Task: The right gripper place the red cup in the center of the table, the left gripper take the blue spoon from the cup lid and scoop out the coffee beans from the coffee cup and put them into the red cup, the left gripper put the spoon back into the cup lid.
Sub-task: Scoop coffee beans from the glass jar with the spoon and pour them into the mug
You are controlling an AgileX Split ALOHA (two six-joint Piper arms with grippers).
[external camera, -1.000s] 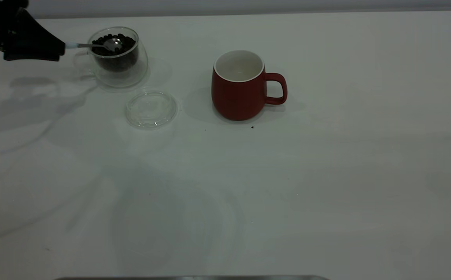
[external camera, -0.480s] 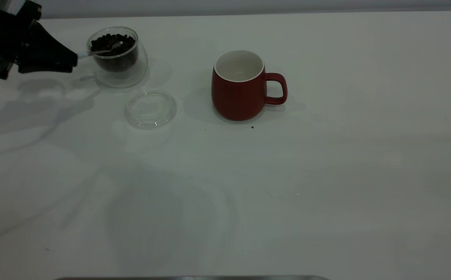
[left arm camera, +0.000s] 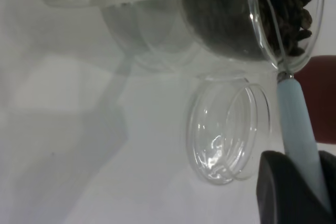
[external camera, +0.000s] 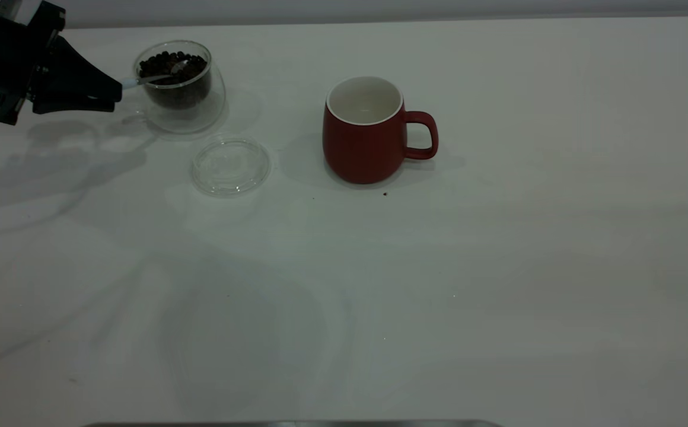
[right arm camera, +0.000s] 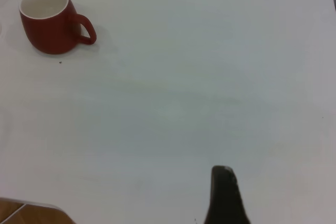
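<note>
On the table (external camera: 498,267) we see the red cup (external camera: 363,142) upright near the centre, the coffee cup (external camera: 181,89) at far left, and the cup lid (external camera: 231,165) between them. The left gripper (external camera: 112,95) clamps the blue spoon (external camera: 148,77), its bowl dipped among the coffee beans (external camera: 172,62). We cannot tell the state of the right gripper (right arm camera: 226,195), well away from the red cup.

- Left gripper (external camera: 110,92) shifted right and lower, nearer the coffee cup (external camera: 179,86).
- Blue spoon (external camera: 154,76) tipped, bowl now sunk among the coffee beans (external camera: 172,62).
</note>
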